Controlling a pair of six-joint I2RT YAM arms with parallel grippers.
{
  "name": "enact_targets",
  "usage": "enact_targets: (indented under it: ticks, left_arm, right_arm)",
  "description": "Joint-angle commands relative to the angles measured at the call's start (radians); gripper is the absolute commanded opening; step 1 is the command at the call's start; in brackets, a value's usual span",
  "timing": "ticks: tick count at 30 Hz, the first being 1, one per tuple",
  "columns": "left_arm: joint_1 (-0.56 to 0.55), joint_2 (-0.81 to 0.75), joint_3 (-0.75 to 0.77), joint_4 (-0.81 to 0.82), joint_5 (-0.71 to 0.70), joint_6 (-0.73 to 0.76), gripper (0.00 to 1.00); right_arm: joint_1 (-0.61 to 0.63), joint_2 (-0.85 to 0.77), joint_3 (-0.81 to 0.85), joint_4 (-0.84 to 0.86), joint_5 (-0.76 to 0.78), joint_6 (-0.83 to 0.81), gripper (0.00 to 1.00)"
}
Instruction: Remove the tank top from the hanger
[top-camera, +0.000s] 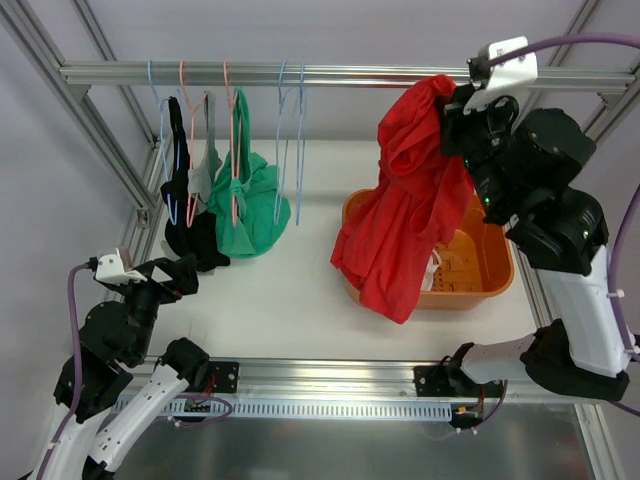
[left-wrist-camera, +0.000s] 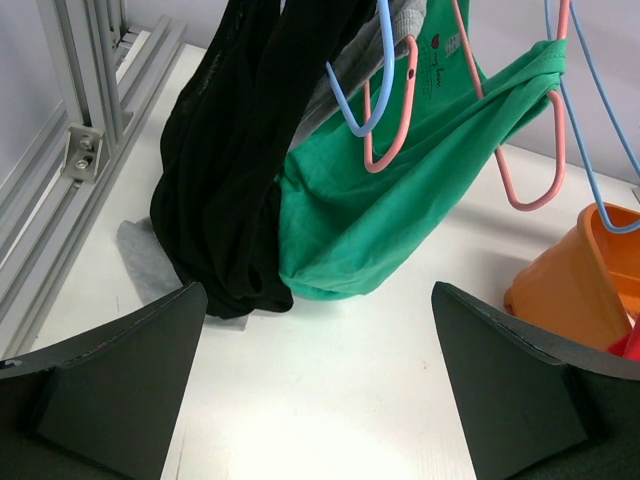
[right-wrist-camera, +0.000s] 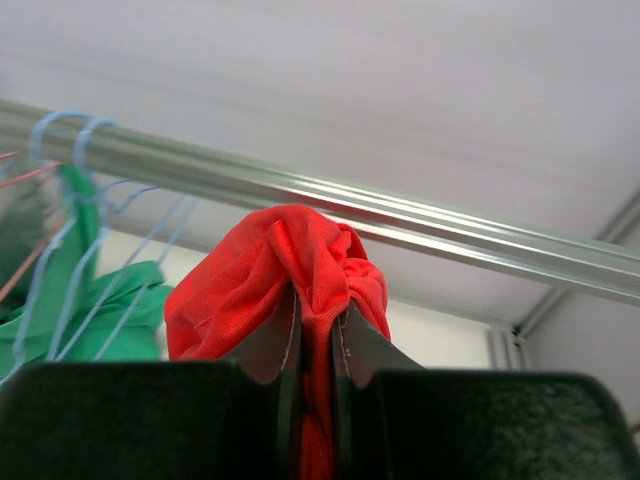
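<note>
My right gripper (top-camera: 452, 108) is shut on a red tank top (top-camera: 405, 205), pinching a bunch of its cloth (right-wrist-camera: 315, 260) between the fingers. It holds the top high, just below the rail (top-camera: 330, 75), and the cloth hangs down over the orange basket (top-camera: 480, 262). No hanger shows in the red top. My left gripper (top-camera: 190, 275) is open and empty, well above the table near the black garment (left-wrist-camera: 230, 160). Green (top-camera: 245, 205), grey and black tops hang on pink and blue hangers (top-camera: 232, 130) at the left of the rail.
Two bare blue hangers (top-camera: 290, 130) hang right of the green top. The orange basket also shows at the right edge of the left wrist view (left-wrist-camera: 570, 280). Aluminium frame posts (top-camera: 110, 150) stand at the left and right of the white table (top-camera: 290, 290).
</note>
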Motion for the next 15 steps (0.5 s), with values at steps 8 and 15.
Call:
enact_targets:
  ticks: [8,15]
  left_arm:
    - [0.008,0.036,-0.001,0.018,0.021,0.015,0.99]
    - [0.008,0.025,-0.001,0.018,0.021,0.010,0.99]
  right_arm:
    - [-0.258,0.033,0.039,-0.005,-0.042,0.000,0.00]
    - [-0.327,-0.134,-0.284,0.006,-0.180,0.121,0.00]
